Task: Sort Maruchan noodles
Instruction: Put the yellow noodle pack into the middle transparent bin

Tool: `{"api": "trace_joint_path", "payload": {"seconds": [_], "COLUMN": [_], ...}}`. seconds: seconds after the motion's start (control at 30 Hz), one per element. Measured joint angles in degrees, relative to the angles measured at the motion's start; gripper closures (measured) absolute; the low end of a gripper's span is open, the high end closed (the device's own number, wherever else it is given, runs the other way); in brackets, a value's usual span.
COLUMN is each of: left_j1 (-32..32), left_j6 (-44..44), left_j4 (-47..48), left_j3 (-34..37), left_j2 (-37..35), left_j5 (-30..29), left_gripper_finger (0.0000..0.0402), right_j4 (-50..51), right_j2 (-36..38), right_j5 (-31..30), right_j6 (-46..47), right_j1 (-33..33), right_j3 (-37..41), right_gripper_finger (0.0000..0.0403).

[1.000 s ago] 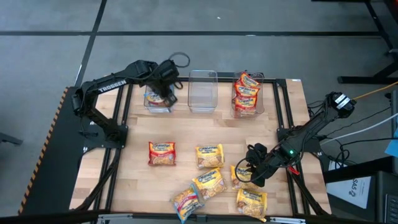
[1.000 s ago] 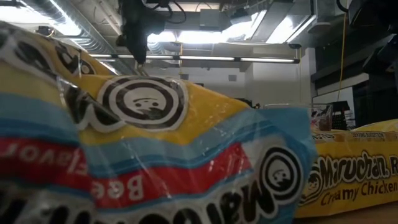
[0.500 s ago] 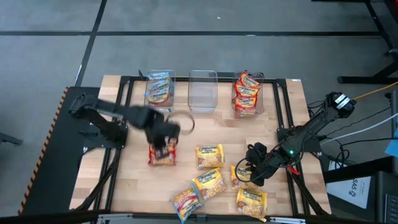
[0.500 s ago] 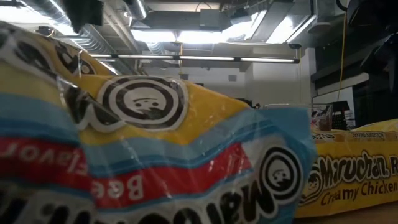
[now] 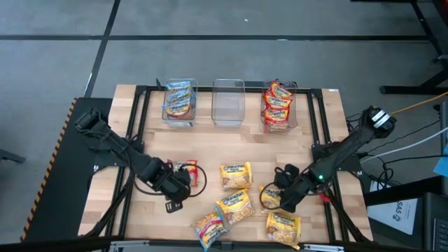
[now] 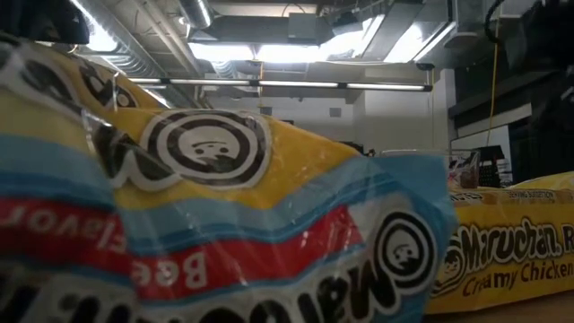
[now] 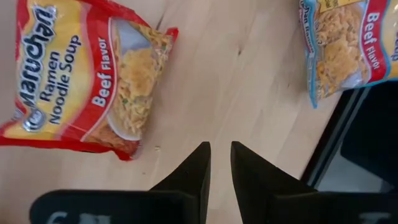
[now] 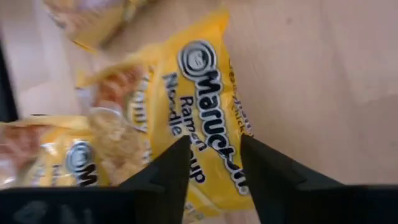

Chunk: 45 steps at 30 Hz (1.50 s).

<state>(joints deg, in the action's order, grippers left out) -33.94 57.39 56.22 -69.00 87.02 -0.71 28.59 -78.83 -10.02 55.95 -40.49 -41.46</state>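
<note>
Several Maruchan noodle packets lie flat on the near half of the table: a red one (image 5: 186,168), yellow ones (image 5: 236,175) (image 5: 236,205) (image 5: 283,225) and a blue-trimmed one (image 5: 210,227). My left gripper (image 7: 219,163) points down over bare wood just beside the red packet (image 7: 81,81), its fingers a narrow gap apart and holding nothing. My right gripper (image 8: 214,163) stands open, slanting down over a yellow packet (image 8: 199,106) at the near right (image 5: 268,199). Blue-trimmed packets fill the far left bin (image 5: 178,103); red ones fill the far right bin (image 5: 278,105). My right gripper's two fingers (image 8: 171,171) stand apart over the yellow packet's far right part, coming at it from above on a slant. Whether they touch the wrapper cannot be told. The packet lies flat on the table.
A clear bin (image 5: 228,101) stands between the two filled ones at the far edge. A black frame (image 5: 140,126) runs along the table's sides. In the low view a blue-trimmed packet (image 6: 224,224) fills the foreground, with a yellow one (image 6: 511,260) to its right.
My left gripper has swung from over the far left bin toward the near edge, down to beside the red packet, turning as it went. My right gripper has sunk a little toward the yellow packet. No packet has moved.
</note>
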Motion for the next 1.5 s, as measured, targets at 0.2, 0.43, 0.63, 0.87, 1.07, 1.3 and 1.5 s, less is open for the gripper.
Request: {"api": "trace_joint_path", "payload": {"seconds": [0.2,0.43,0.63,0.87,1.07,1.3,1.5], "left_j1": [-0.04,0.22,0.2,0.2,0.2,0.16,0.16], "left_j6": [0.56,0.39,-2.75,-3.98,-4.05,-6.86,-8.07], "left_j4": [-0.37,-0.38,-0.39,-0.39,-0.39,-0.37,-0.37], "left_j3": [-0.01,-0.01,-0.01,-0.02,-0.03,-0.03,-0.03], "left_j2": [0.0,0.0,0.0,0.0,0.0,0.0,0.0], "left_j5": [-0.25,-2.8,-5.98,-7.37,-7.8,-9.71,-11.97], "left_gripper_finger": [0.0344,0.0344,0.0344,0.0344,0.0344,0.0344,0.0344], "right_j4": [-6.19,-8.17,-11.41,-12.08,-9.52,2.59,13.03], "right_j2": [-5.86,-7.6,-7.81,-7.63,-7.6,-7.27,-7.25], "right_j5": [2.44,1.1,-1.86,-1.6,2.19,4.49,-7.67], "right_j6": [0.87,0.6,0.63,0.57,-5.02,-17.46,-32.83], "right_j1": [0.02,0.48,1.56,6.24,11.1,16.12,20.36], "right_j3": [-0.17,-0.25,-0.07,-0.12,-2.11,-11.93,-24.38], "right_gripper_finger": [0.0171,0.0163,0.0271,0.0391,0.04,0.0401,0.0402]}}
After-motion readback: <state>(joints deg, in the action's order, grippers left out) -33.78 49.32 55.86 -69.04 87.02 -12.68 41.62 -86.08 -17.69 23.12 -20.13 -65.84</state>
